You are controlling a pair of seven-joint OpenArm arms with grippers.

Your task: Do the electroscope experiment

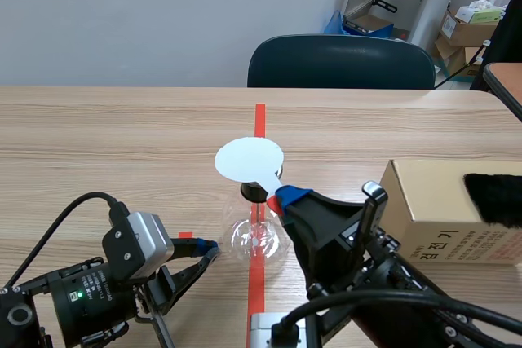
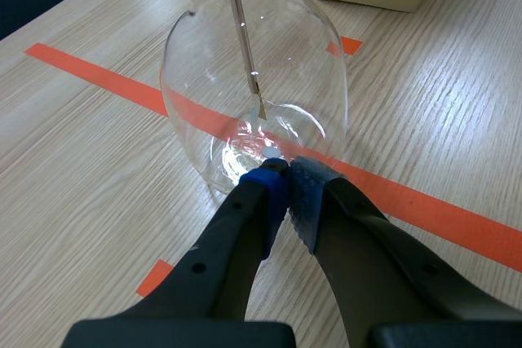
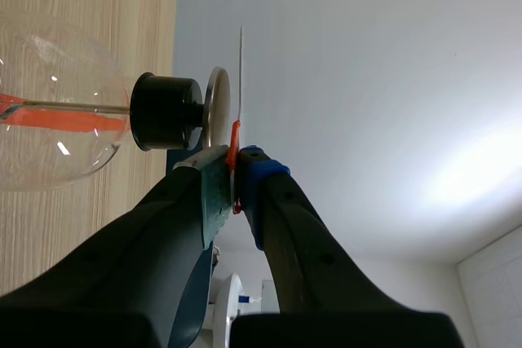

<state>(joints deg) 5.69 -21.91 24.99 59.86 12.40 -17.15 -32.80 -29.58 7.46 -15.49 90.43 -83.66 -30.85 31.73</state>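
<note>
The right gripper is clamped on the red handle of a white disc, held just above the electroscope and its black stopper. The left gripper has its fingers pressed together on nothing, with the tips right at the foot of the glass.

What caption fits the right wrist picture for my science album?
The right gripper holds a white disc beside the metal plate on the flask.

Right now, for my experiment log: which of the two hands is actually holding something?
The right hand, pinching the red handle of the white disc over the glass flask. The left hand is shut on nothing, tips at the flask's base.
</note>
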